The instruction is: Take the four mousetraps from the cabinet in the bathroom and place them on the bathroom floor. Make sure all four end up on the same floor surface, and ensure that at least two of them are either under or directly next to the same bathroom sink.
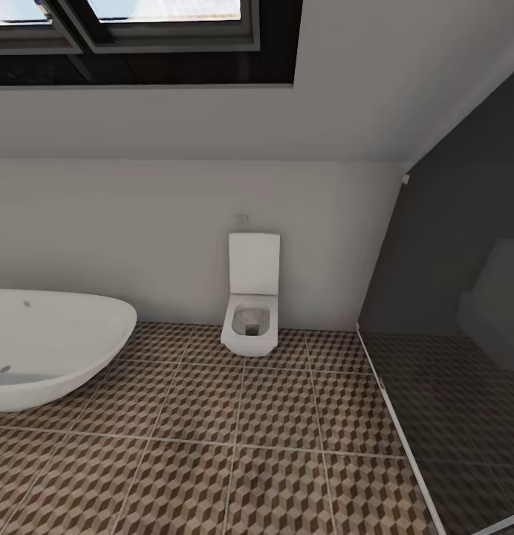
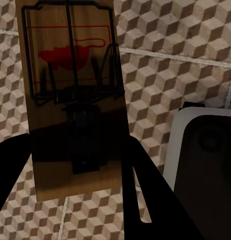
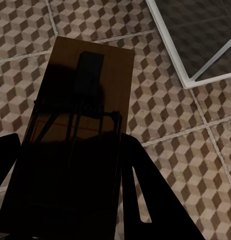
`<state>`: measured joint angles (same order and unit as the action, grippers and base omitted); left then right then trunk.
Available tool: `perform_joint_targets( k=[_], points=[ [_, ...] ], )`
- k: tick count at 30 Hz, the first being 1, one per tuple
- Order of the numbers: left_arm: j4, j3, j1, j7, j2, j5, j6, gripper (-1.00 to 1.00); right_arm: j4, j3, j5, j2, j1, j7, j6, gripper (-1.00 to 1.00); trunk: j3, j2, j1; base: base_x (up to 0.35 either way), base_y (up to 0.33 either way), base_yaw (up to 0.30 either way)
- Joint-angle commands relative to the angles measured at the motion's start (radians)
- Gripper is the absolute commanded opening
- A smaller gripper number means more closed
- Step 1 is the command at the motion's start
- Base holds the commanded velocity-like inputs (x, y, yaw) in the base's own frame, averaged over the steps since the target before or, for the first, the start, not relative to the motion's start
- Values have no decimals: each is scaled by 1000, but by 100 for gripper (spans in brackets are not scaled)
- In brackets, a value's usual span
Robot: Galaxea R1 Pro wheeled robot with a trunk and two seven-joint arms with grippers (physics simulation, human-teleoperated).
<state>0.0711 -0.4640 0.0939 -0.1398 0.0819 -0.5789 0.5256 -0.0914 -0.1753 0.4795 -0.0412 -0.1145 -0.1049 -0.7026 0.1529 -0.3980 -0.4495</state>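
Looking forward from the head, the robot faced a pale wall with a square white toilet (image 1: 251, 312) against it, part of a white oval bathtub (image 1: 56, 345) at the left, and a dark glass panel (image 1: 465, 297) at the right; the bathroom floor (image 1: 235, 453) was covered with large square tiles printed in brown, beige and white cubes, with pale grout lines. Each arm carried one trap. The left claw (image 2: 75, 200) was closed on a mousetrap (image 2: 70, 95), a flat tan wooden board with a dark wire frame and a red spot, and its long axis ran along the fingers, pointing away from the claw. The right claw (image 3: 70, 200) gripped a second mousetrap (image 3: 85, 100) in the same way, its board lying in shadow and looking darker. Both boards hung above the tiles and did not touch them. In the left wrist view a white-rimmed dark object (image 2: 205, 150) stood beside the trap; I could not tell what it was. I saw no sink or cabinet, so I judged that the robot was on its way and would need to turn toward the sink before lowering the traps, and neither arm seemed nearer.
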Motion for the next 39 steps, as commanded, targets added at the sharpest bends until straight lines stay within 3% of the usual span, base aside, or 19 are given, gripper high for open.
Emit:
perform_joint_targets(
  k=[1,39],
  points=[
    [3,-7,1,-6,-1,2,3,-100,0,-9,2,0,-1,-9,-1,-100,2,-2,-1,0,0,0],
    [3,-7,1,-6,-1,2,4,-100,0,-9,2,0,-1,-9,-1,-100,2,-2,-1,0,0,0]
  ],
)
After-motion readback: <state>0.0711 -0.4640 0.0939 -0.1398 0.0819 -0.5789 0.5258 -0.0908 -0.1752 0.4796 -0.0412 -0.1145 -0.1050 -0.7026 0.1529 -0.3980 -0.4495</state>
